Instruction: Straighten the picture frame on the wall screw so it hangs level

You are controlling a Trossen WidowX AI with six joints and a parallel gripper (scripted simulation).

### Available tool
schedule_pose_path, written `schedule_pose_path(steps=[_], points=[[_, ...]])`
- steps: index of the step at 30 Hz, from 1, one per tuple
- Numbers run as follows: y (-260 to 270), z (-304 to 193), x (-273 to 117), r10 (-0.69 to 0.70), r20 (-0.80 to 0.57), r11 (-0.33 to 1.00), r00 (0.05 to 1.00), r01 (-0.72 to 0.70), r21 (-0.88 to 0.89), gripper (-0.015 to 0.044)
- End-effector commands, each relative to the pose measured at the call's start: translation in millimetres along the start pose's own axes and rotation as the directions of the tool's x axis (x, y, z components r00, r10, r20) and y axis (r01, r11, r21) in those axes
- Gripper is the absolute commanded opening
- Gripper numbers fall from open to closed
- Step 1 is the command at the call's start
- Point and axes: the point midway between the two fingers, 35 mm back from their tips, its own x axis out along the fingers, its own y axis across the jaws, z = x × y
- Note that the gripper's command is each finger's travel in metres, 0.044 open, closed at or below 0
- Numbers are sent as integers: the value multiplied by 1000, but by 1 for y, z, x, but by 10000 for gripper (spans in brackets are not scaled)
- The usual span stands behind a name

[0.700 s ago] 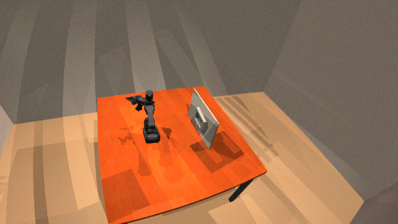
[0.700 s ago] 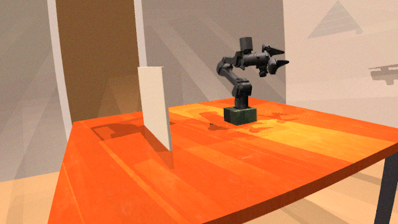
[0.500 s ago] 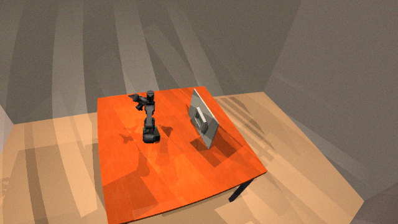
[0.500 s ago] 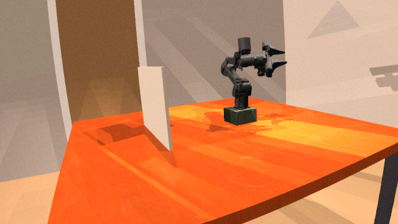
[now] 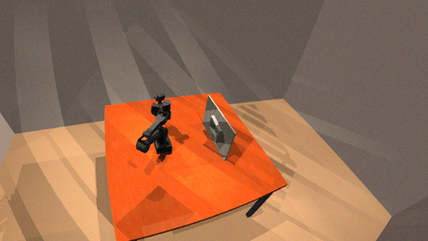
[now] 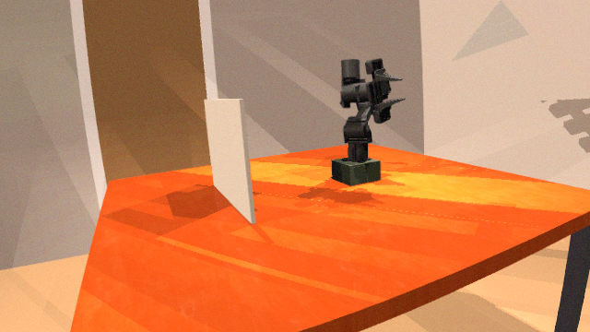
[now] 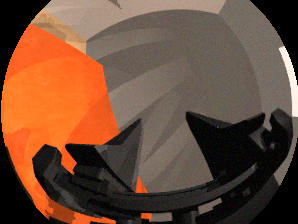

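A small picture frame (image 5: 217, 130) hangs tilted on the face of a grey upright wall panel (image 5: 228, 144) that stands on the orange table (image 5: 187, 187) (image 6: 323, 258). In the exterior view only the panel's plain back (image 6: 228, 152) shows and the frame is hidden. My gripper (image 5: 160, 98) (image 6: 393, 90) (image 7: 164, 118) is raised high above the arm's base (image 6: 356, 171). It points away from the panel and is well apart from the frame. Its fingers are partly open with nothing between them. The wrist view shows only the room wall and a part of the table.
The panel stands to one side of the arm's base, with bare table between them. The table edges drop off to a wooden floor, and a dark table leg (image 5: 257, 205) (image 6: 572, 277) shows at one corner. A tall brown board (image 6: 143, 83) stands behind the table.
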Motion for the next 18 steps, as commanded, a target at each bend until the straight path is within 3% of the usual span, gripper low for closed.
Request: schedule_pose_path(steps=[1, 6, 11, 18], points=[[2, -72, -45, -58, -439, 734, 897, 336, 590, 260], [2, -95, -72, -83, -602, 479, 794, 562, 675, 260], [2, -113, -104, -106, -743, 169, 661, 748, 642, 260], [5, -129, -153, -132, -891, -293, 434, 842, 453, 260]])
